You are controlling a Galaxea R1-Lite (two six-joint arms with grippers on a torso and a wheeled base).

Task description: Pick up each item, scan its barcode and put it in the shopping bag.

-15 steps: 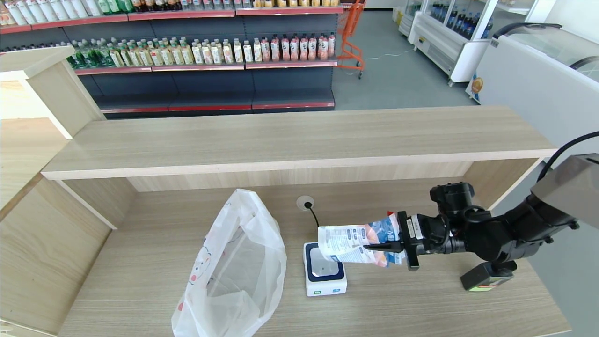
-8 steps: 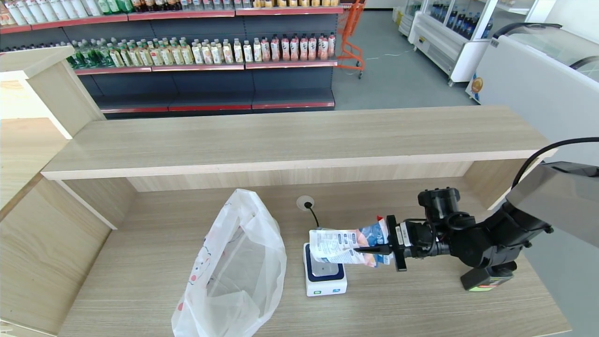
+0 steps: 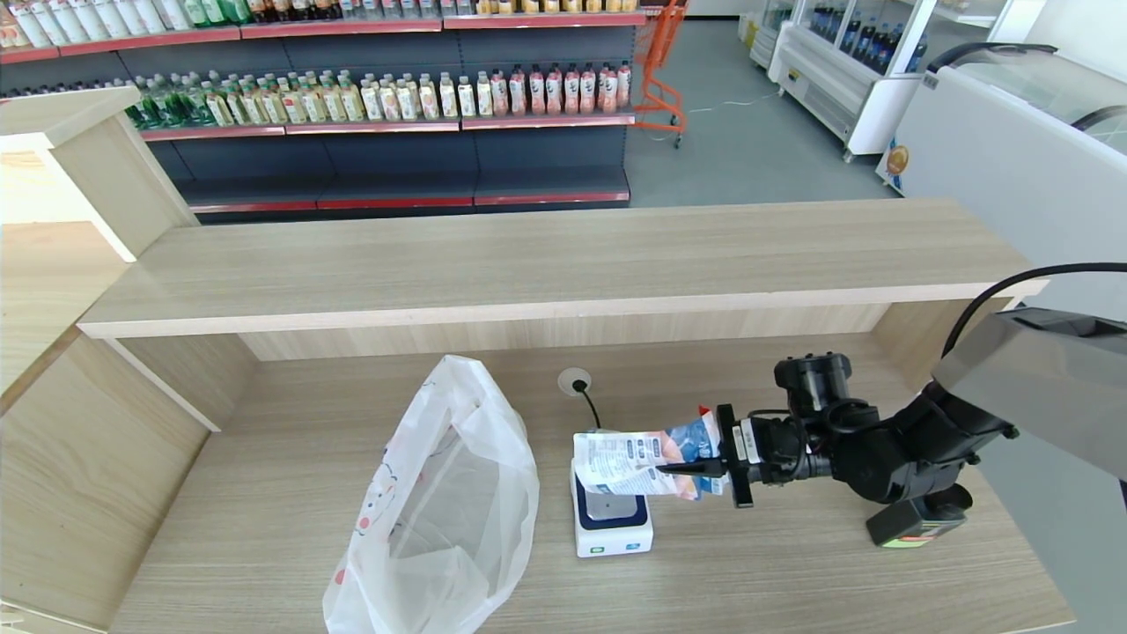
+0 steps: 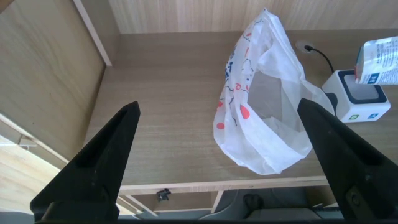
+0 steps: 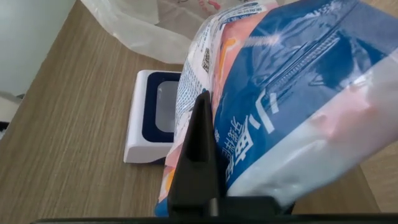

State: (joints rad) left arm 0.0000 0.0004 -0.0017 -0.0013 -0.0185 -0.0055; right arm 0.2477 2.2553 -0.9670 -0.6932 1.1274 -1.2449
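My right gripper (image 3: 704,467) is shut on a blue, white and orange dental floss packet (image 3: 638,460), held flat just above the white scanner (image 3: 614,524) with its dark blue window. In the right wrist view the packet (image 5: 292,93) is pinched by a black finger (image 5: 199,155), with the scanner (image 5: 152,118) underneath. A white translucent shopping bag (image 3: 440,511) stands open to the left of the scanner. Seen from the left wrist, my left gripper (image 4: 217,109) hangs open above the counter's front edge, facing the bag (image 4: 264,118) and the scanner (image 4: 357,102).
A black cable runs from the scanner to a grommet (image 3: 574,381) at the back. A raised counter ledge (image 3: 546,264) borders the far side and a wooden wall (image 3: 88,458) the left. A small black device (image 3: 911,524) lies at the right.
My right gripper has moved left and slightly down with the packet, bringing it further over the scanner's window.
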